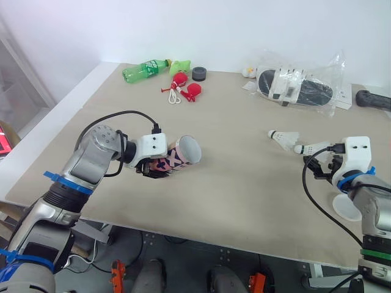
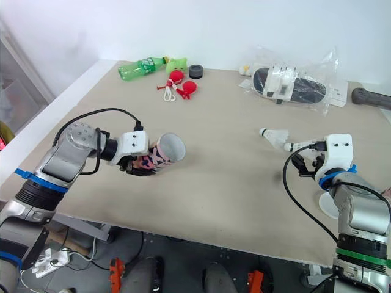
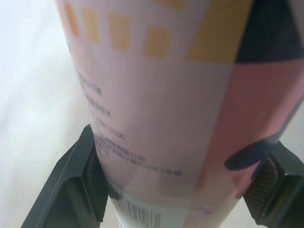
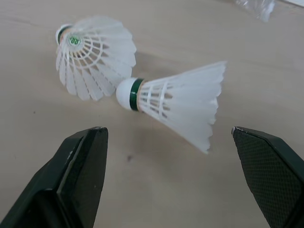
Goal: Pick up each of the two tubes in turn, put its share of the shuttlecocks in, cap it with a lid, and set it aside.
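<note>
Tube [image 3: 161,95] clamped in left jaws; right jaws spread wide before two shuttlecocks [image 4: 178,99].

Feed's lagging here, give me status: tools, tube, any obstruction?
Left tool shut on tube, mouth uncapped. Right tool open, hovering at two shuttlecocks on the table. Nothing lies between them.

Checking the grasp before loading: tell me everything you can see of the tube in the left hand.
The tube looks like cardboard: pink with dark blue patches, orange squares, small print and a barcode. Its open mouth, white inside, has no lid and faces the robot's right, well raised. It is held tilted, low over the table, clamped across its body between the left hand's black fingers. Whether it touches the table is unclear.
</note>
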Robot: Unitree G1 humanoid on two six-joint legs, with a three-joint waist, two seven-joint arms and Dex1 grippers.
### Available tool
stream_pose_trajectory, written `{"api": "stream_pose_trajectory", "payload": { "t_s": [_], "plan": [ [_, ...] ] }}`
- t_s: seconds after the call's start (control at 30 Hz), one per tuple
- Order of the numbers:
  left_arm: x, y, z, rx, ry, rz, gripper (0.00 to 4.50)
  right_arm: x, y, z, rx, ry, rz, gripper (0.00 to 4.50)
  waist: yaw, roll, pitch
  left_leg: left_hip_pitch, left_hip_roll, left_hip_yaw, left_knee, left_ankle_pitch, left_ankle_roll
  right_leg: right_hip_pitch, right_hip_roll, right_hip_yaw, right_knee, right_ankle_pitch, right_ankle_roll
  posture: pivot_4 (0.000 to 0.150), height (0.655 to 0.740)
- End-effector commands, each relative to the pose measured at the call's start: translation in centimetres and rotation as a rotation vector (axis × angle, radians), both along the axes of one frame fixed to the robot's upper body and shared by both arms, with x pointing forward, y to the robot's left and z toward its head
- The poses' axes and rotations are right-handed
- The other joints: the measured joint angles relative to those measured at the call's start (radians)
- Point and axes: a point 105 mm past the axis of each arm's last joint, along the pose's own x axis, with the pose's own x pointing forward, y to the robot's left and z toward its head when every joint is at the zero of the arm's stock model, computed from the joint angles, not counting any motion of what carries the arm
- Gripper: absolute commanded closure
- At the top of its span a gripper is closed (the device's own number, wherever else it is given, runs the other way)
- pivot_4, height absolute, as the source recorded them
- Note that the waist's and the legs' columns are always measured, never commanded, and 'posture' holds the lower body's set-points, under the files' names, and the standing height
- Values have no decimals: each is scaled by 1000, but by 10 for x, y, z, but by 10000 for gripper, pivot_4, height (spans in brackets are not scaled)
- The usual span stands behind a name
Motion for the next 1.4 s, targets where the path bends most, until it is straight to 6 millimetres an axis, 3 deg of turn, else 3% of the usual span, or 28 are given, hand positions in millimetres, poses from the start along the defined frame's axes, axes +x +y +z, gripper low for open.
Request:
{"api": "stream_pose_trajectory", "payload": {
  "t_s": [0.03, 0.63, 1.1, 1.4],
  "plan": [
    [-9, -9, -20, 7, 76, -36, 14362, 2, -1, 14, -35, -42, 27, 301, 0, 0, 0, 0, 0, 0, 0, 0, 0, 0, 0, 0, 0, 0, 0, 1500, 7400],
    [-9, -10, -21, 2, 76, -32, 14362, -7, 19, 12, -40, -14, 116, 301, 0, 0, 0, 0, 0, 0, 0, 0, 0, 0, 0, 0, 0, -1, 1, 1500, 7400],
    [-10, -9, -21, -5, 75, -22, 14362, 4, 27, 5, -38, -6, 161, 301, 0, 0, 0, 0, -1, -1, 0, 0, 0, 1, 0, 0, 0, -2, 2, 1500, 7400],
    [-11, -9, -21, -4, 75, -22, 14362, 24, 29, 0, -34, -28, 156, 301, 0, 0, 0, 0, -2, -1, 0, 0, 0, 1, 0, 1, 0, -1, 2, 1500, 7400]
  ]
}}
